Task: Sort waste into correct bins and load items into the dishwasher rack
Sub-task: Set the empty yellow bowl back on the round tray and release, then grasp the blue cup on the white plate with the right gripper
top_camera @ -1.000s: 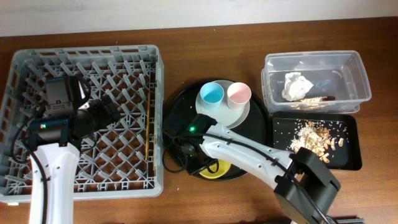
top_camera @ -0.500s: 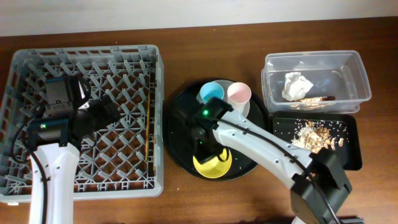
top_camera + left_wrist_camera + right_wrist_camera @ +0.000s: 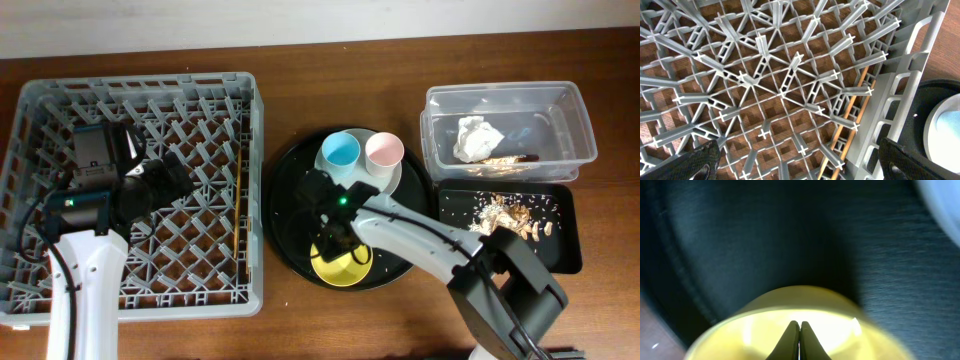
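From overhead, the yellow bowl (image 3: 341, 268) is seen at the round black tray's (image 3: 285, 200) front edge, under the right hand (image 3: 799, 330). Only in the right wrist view are its fingers (image 3: 791, 342) seen pressed together. The left hand (image 3: 800, 160) is held wide over the dishwasher rack (image 3: 765, 75).

Two cups (image 3: 340, 152), one plate (image 3: 364, 174), one bowl (image 3: 346, 270), one rack (image 3: 140, 83)

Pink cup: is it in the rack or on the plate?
On the plate. Overhead, the pink cup stands beside the blue cup, outside the grey rack.
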Robot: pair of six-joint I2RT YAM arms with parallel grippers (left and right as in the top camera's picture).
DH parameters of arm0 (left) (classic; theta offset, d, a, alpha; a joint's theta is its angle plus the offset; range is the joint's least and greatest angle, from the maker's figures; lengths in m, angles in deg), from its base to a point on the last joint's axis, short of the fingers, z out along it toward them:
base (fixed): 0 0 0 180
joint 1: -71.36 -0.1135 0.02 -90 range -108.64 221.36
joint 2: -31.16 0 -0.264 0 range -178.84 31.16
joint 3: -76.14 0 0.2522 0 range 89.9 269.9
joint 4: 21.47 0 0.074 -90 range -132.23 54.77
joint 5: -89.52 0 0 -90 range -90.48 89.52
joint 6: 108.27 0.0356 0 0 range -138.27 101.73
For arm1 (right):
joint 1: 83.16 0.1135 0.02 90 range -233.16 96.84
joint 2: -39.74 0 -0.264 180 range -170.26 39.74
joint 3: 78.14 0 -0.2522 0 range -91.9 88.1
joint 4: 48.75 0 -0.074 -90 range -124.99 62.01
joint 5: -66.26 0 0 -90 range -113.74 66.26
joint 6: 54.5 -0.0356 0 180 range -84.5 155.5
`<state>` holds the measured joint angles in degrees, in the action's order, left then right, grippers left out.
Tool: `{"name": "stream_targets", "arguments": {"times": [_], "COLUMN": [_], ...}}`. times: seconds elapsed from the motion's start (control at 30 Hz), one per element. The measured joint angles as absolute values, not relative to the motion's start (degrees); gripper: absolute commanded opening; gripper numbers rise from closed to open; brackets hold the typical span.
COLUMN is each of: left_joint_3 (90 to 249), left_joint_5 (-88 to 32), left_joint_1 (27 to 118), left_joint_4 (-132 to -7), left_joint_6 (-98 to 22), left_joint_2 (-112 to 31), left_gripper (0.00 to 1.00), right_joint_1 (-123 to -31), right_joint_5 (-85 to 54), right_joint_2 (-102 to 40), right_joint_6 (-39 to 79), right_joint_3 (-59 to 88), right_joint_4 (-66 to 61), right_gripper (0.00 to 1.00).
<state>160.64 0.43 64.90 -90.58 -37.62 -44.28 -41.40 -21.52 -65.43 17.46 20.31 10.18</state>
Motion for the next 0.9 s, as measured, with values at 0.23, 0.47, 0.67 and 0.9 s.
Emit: {"name": "stream_targets", "arguments": {"times": [0.23, 0.47, 0.67, 0.9], "left_joint_3": [160.6, 160.6, 160.6, 160.6], "left_joint_5": [0.4, 0.4, 0.4, 0.4], "left_joint_1": [64.9, 64.9, 64.9, 64.9], "left_joint_4": [-90.6, -90.7, -90.7, -90.7], "left_joint_6": [-37.6, -37.6, -37.6, -37.6], "left_joint_2": [-44.3, -44.3, -44.3, -44.3], "left_gripper": [0.99, 0.99, 0.99, 0.99], "right_joint_1": [-48.0, -48.2, -48.2, -48.2], "right_joint_5": [-21.2, -18.5, -22.3, -26.5], "right_joint_2": [-65.4, -65.3, -66.1, -77.6], "right_joint_6": [17.5, 21.4, 34.7, 39.1], "right_joint_3": [15.4, -8.5, -12.9, -13.0], "right_joint_4": [11.6, 29.7, 24.5, 19.3], "right_gripper": [0.07, 0.57, 0.56, 0.34]}}
